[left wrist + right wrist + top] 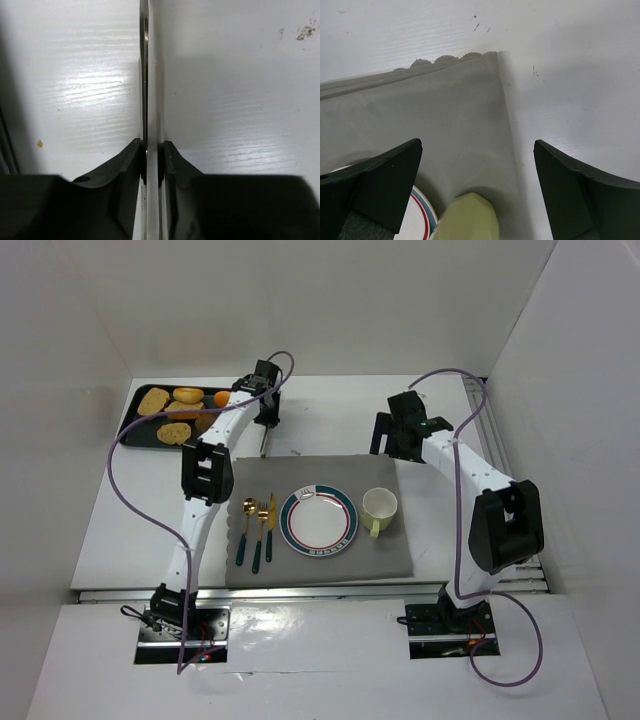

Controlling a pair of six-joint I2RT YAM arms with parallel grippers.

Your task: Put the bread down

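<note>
Left hand [151,150] is pinched down narrow on a thin metal utensil [145,75], seen edge-on and running straight out ahead of the fingers, low over the bare white surface [240,100]. From above, that arm stretches from the near edge up toward the far-left corner, elbow bent midway, wrist tipped down just beside the right end of the black tray [130,422]. The bread [175,431] lies on that tray in several pieces, none lifted, so by my reading the tool is in hand and the real job is all ahead: pick up a piece and carry it over. The plate [288,522] sits bare in the middle of the grey mat [390,555], probably the target. Right hand [476,150] hangs with fingers spread wide, holding nothing, over the mat's far-right corner above the cup [379,506].
</note>
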